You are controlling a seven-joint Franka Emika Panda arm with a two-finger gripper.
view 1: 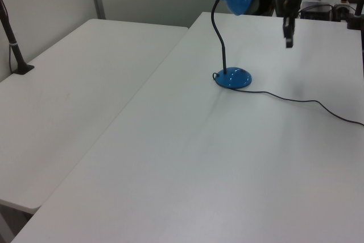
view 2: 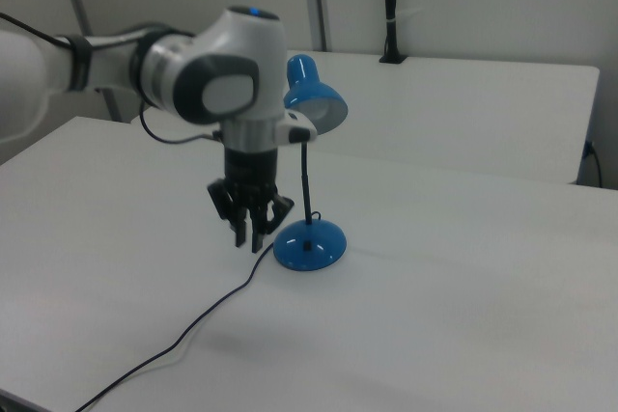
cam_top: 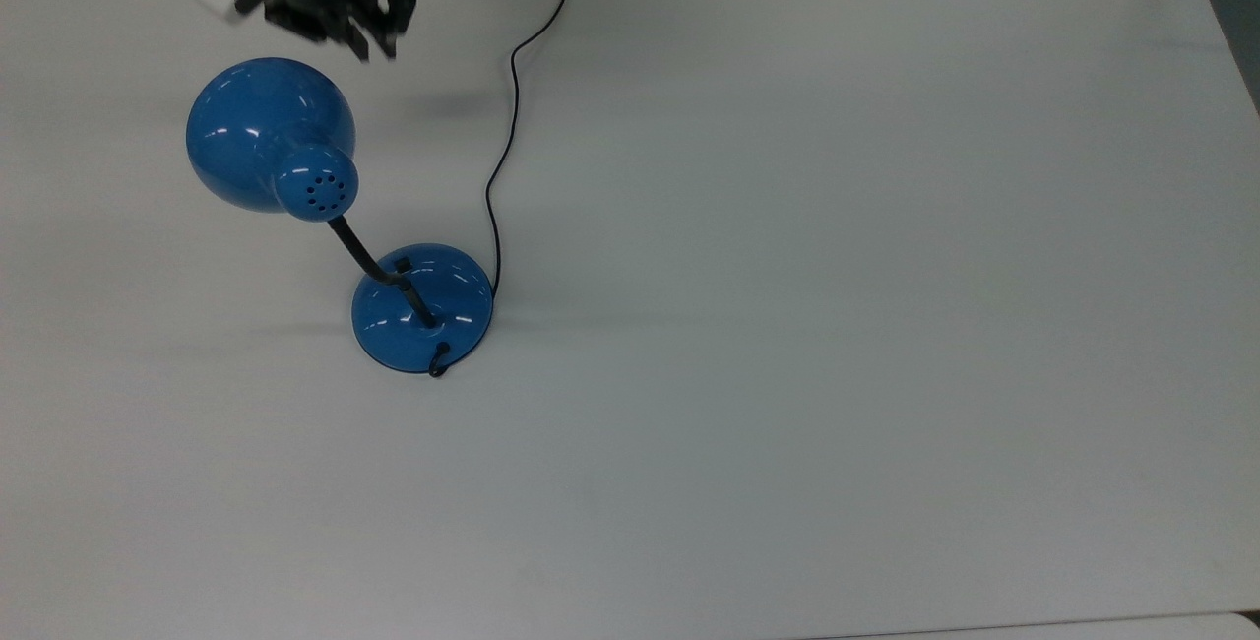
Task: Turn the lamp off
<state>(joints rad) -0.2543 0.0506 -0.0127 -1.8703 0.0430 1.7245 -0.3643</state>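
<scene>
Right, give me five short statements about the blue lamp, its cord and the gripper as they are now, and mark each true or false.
1. The glossy blue desk lamp stands upright on the white table. True.
2. The black two-finger gripper is pressing on the lamp's round base. False: it hangs in the air, clear of the base, touching nothing.
3. The thin black cord runs from the base toward the top view's upper edge. True.
4. The dome shade lies on the table beside the base. False: it is held up on the black bendy neck.
5. The gripper holds the cord. False: the cord lies on the table and the gripper holds nothing.
</scene>
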